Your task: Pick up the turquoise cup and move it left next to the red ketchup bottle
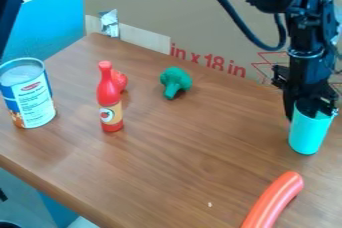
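At the right side of the table, the black gripper (310, 106) points down at the top of a turquoise cup (308, 133), overlapping its rim. The cup leans slightly, and its upper opening is partly hidden by the gripper. Nearer the front edge of the view lies an orange-red curved sausage-like piece (275, 200). A green toy broccoli (176, 82) lies toward the back middle. Left of it stands a red bottle (109, 97) with a tan label, partly hiding a round red object (120, 80) behind it. A blue and white can (29, 94) stands at the far left.
The brown wooden table (180, 157) ends in a diagonal edge at the lower left. Behind it rises a cardboard panel (194, 22) with red print, and a crumpled silver piece (109, 23) is at the back edge. The arm spans the top and upper right.
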